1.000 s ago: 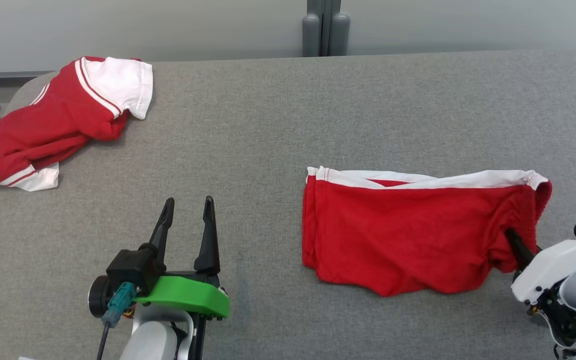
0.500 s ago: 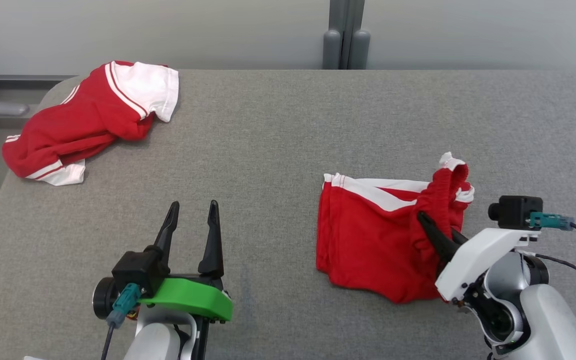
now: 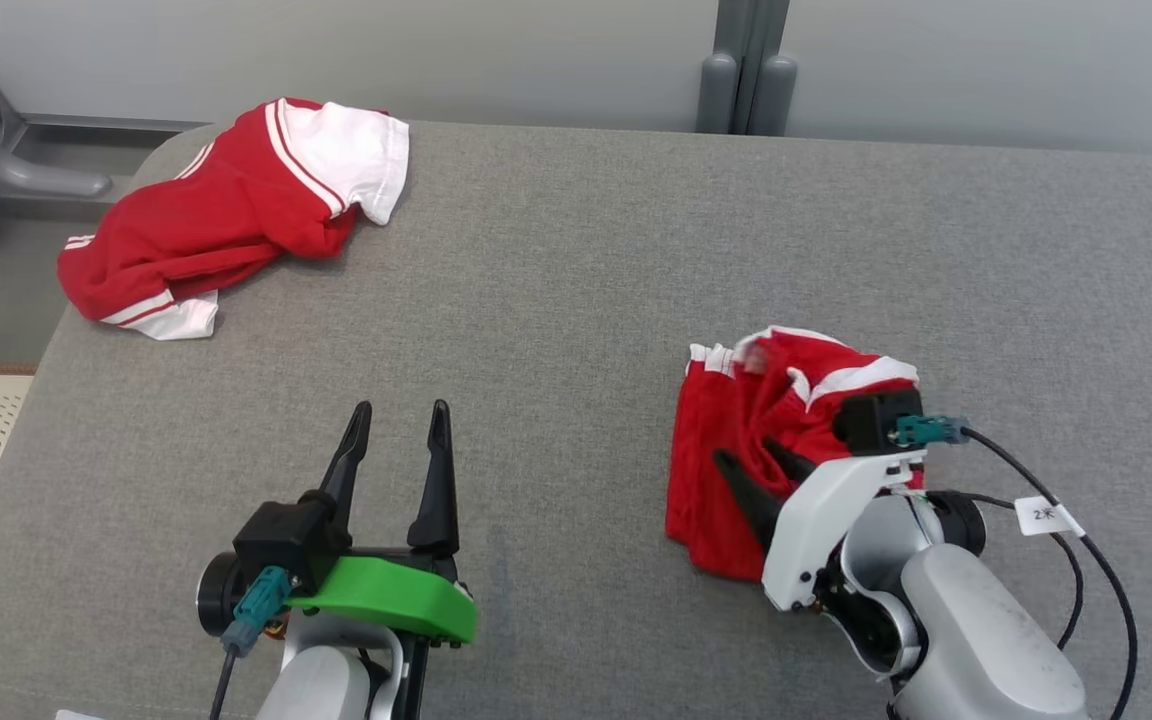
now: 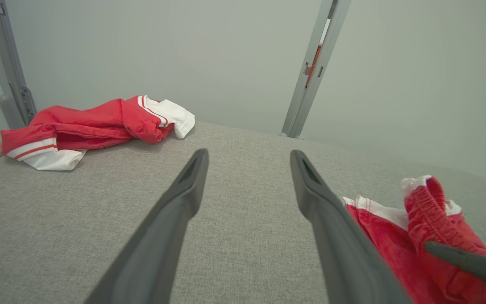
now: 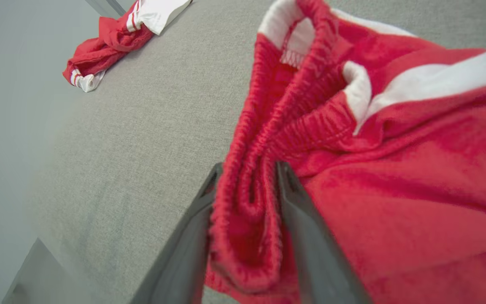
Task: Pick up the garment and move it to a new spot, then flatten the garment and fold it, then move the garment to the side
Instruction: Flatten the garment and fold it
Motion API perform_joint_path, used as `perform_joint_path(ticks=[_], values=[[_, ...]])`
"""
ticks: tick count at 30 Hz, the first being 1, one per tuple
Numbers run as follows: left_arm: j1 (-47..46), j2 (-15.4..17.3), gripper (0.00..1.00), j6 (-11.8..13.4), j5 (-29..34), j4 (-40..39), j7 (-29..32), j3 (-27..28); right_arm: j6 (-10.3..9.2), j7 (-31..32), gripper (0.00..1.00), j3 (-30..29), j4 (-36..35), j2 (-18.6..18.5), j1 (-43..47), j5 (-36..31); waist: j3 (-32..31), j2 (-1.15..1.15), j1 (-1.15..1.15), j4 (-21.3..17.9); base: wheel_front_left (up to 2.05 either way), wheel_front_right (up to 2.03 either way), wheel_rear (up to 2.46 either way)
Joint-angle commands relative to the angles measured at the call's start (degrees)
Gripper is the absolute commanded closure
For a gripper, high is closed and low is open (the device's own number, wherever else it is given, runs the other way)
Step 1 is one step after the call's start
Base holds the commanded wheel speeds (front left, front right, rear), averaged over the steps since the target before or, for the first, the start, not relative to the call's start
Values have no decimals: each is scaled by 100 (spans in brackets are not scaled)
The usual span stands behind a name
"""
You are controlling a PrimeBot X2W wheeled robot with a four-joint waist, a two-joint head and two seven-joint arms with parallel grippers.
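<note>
Garment in question, the red shorts (image 3: 711,440), lies on the right half of the grey fabric table (image 3: 576,300), doubled over on itself into a rumpled heap, so the folding step looks under way. The right gripper (image 3: 746,455) sits low on it, fingers parted with the ribbed elastic waistband (image 5: 264,139) bunched between them (slack around it, by the look of it, not a pinch). Next, I judge, it must draw clear without dragging the soft knit, then press the ridges flat. The left gripper (image 3: 398,408) hovers spread wide and empty over bare table. White trim edges the shorts; a second red-and-white garment (image 3: 236,215) lies crumpled at the far left corner.
</note>
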Motion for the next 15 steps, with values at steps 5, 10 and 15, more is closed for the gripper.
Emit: perform_joint_path(ticks=[5, 10, 15], values=[[-45, 8, 0, 61, -69, -37, -2, 3, 0, -379, 0, 476, 122, -59, -194, -563, 41, 0, 0, 2, 0, 0, 0], [-49, 8, 0, 54, -70, -35, -2, 33, -3, -570, 0, 754, -94, -102, -177, -520, 46, 0, 0, -121, 0, 0, 0], [-141, 9, 0, 32, -47, -25, -2, -14, -2, -1007, 0, 531, -353, -184, -164, -699, 1, 0, 0, -313, 0, 0, 0]])
